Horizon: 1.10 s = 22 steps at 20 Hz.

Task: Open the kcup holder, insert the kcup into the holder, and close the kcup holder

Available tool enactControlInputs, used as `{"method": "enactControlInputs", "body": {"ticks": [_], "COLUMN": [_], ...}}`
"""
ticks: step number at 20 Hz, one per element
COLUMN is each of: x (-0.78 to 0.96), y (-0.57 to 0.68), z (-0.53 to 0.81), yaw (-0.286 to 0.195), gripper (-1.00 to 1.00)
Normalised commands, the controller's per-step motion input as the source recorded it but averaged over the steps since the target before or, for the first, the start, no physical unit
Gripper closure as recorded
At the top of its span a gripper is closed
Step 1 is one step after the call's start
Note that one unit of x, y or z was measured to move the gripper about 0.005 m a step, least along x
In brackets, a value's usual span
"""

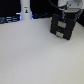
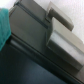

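Spreading across most of the exterior view, the white table (image 1: 30,55) carries the black kcup holder (image 1: 62,27) toward the exterior view's right, its two stacked drawer fronts with pale handles facing the camera. Above the holder's top the white gripper (image 1: 66,8) hangs close, seemingly touching it, though the blur hides whether its jaws are apart or together, so I cannot tell. Far back, toward the exterior view's left, a white upright object (image 1: 25,11) stands well apart from the holder. Only the wrist view shows the holder's dark surface (image 2: 35,45) up close, a pale grey block (image 2: 62,35) against it, and a blurred green patch (image 2: 5,27) at the edge, one of the gripper's fingertips.
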Motion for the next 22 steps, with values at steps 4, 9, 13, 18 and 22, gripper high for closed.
{"method": "enactControlInputs", "body": {"ticks": [4, 9, 13, 18, 22], "x": [0.03, 0.02, 0.03, 0.02, 0.03], "y": [0.0, 0.01, 0.0, 0.01, 0.0], "z": [0.01, 0.01, 0.01, 0.0, 0.01], "yaw": [0.0, 0.0, -0.001, -0.003, 0.0], "gripper": [-1.0, -1.0, -1.0, -1.0, -1.0]}}
